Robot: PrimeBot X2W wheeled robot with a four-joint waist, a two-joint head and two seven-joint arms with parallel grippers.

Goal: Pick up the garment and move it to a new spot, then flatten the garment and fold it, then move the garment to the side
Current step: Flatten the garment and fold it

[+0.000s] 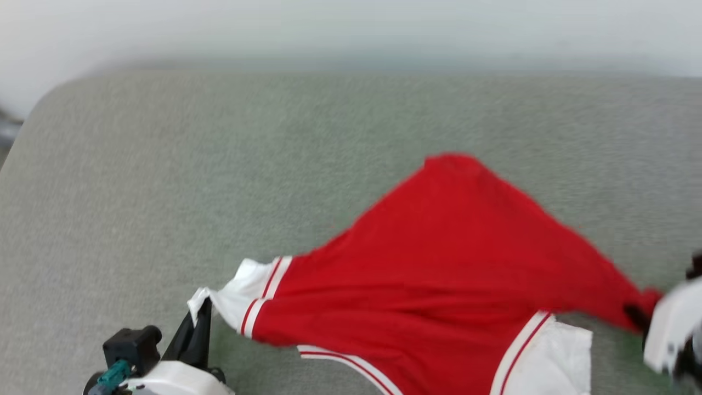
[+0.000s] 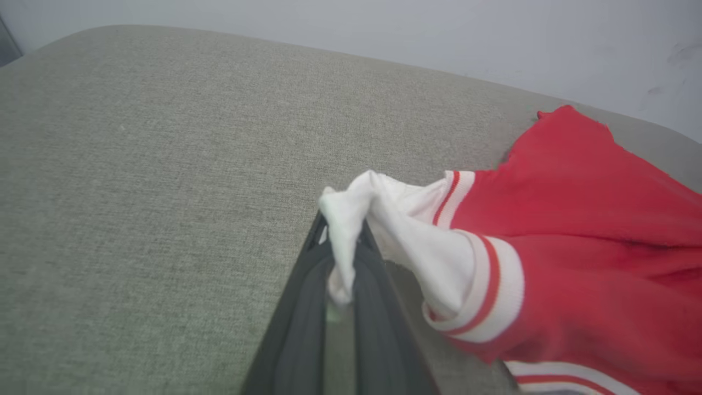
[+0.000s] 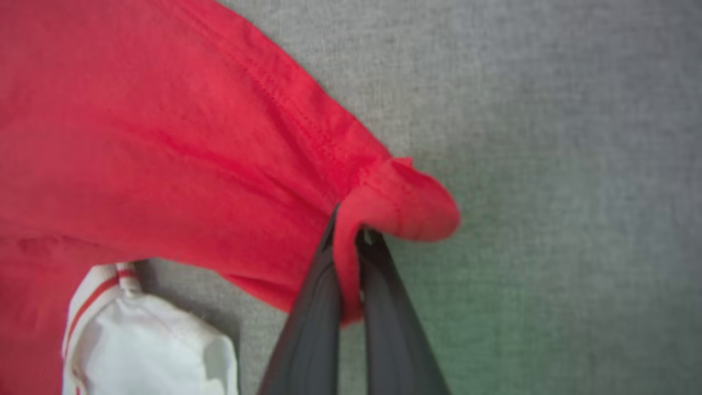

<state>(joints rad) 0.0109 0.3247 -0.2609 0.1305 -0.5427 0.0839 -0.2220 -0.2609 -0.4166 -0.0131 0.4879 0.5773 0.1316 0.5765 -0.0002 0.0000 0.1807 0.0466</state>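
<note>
Stretching between two grips, the garment [image 1: 439, 263] spans the front middle of the grey cloth-covered worktop [image 1: 164, 164], its far red corner lying toward the back edge. The left gripper [image 1: 204, 308] is closed on the bunched end of one white sleeve [image 2: 417, 236], the cloth squeezed between its dark fingers [image 2: 378, 307]. The right gripper [image 3: 348, 233] is closed on a folded red hem corner [image 3: 406, 203], while the second white sleeve [image 3: 148, 345] hangs loose just beside it. Whether the garment's middle touches the worktop cannot be told.

Handling, as judged: the fabric is light, soft and limp. It keeps no shape of its own and sags or bunches wherever it is not pulled tight. It is neither fragile nor slippery against the cloth surface. Pinches at hems, corners and sleeve ends, where stitching thickens the cloth, should hold best. Two well-separated grips keep it spread for flattening. The task involves no container.
</note>
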